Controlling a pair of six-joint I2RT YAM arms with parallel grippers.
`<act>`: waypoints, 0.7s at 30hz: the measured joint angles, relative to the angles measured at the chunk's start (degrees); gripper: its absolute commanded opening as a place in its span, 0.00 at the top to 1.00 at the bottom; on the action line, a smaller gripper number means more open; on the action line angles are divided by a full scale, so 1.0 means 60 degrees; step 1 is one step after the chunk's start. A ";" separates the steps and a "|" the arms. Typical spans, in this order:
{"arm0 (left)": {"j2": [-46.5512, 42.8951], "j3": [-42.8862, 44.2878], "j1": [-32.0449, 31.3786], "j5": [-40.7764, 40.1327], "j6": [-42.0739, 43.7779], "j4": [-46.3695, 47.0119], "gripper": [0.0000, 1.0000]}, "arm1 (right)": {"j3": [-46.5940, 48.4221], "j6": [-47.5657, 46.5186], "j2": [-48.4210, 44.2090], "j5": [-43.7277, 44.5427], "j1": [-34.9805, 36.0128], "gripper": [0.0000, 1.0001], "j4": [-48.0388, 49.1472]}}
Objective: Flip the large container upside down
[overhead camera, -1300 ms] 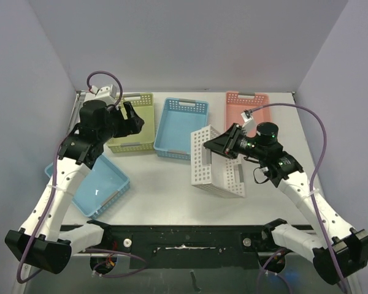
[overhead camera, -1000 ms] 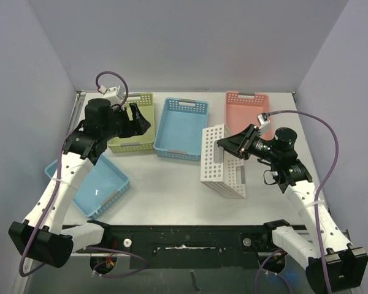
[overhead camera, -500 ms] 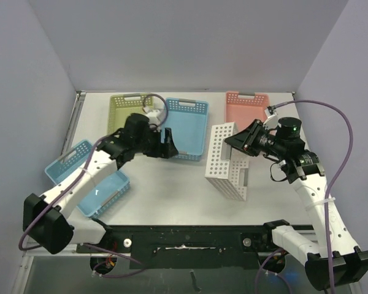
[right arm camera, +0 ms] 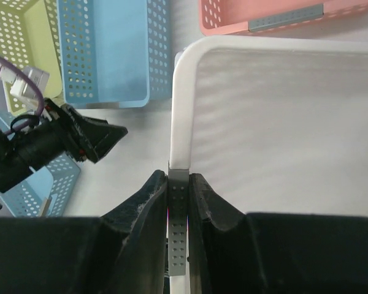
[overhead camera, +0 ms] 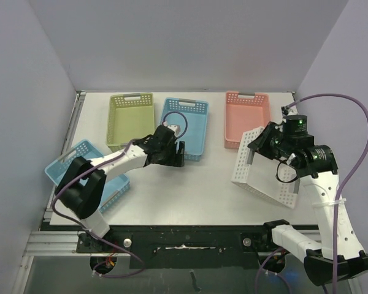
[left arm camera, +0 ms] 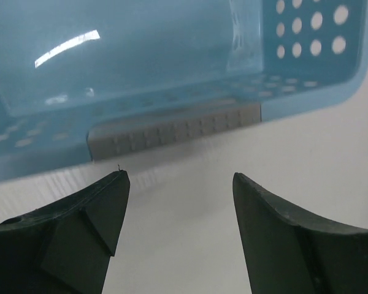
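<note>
a tabletop (overhead camera: 190, 190) seen from above, with two robot arms reaching over it. on the right side, the right tool (right arm camera: 179, 202) is clamped tight on the grey handle strip in the rim of a large white basket (overhead camera: 246, 160). the white basket is tipped up on one short end, partway through its turn, just in front of a pink basket (overhead camera: 246, 116). i cannot tell whether its lower edge touches the tabletop. the left tool (left arm camera: 178, 202) has its fingers well apart and holds nothing. it hovers low by the near handle of a blue basket (overhead camera: 185, 125) at the middle of the tabletop

risk, as i judge it: the hold is a narrow pinch on one rim, so the white basket could swivel or slip as it goes over. it might then drop onto its side or swing into the pink basket behind it

count: five baskets in all. there is one white basket, one pink basket, one green basket (overhead camera: 132, 119), one blue basket and one pale blue basket (overhead camera: 113, 193) at the left edge. there are two arms and two tools
</note>
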 measured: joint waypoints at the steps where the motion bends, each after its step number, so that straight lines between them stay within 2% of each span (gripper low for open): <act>1: 0.0280 0.0186 0.0018 -0.0095 0.0015 0.0091 0.32 | 0.0044 -0.0051 -0.0004 0.0069 0.0000 1.00 -0.0091; 9: 0.2834 0.2947 0.0565 -0.0299 0.0149 0.0714 0.33 | 0.0153 -0.0149 -0.0026 0.0189 0.0000 1.00 -0.0528; 13: 0.3676 0.4306 0.0845 -0.0226 0.0277 0.0652 0.34 | 0.0109 -0.0069 -0.0080 -0.0299 0.0000 1.00 -0.0368; 17: 0.3439 0.4823 0.0750 0.0131 0.0426 0.0397 0.34 | -0.0346 0.0306 -0.0353 -0.1166 0.0011 1.00 0.0306; 21: 0.2102 0.4688 0.0678 0.0576 0.0441 -0.0157 0.33 | -0.0867 0.0962 -0.0386 -0.1770 0.0364 1.00 0.1308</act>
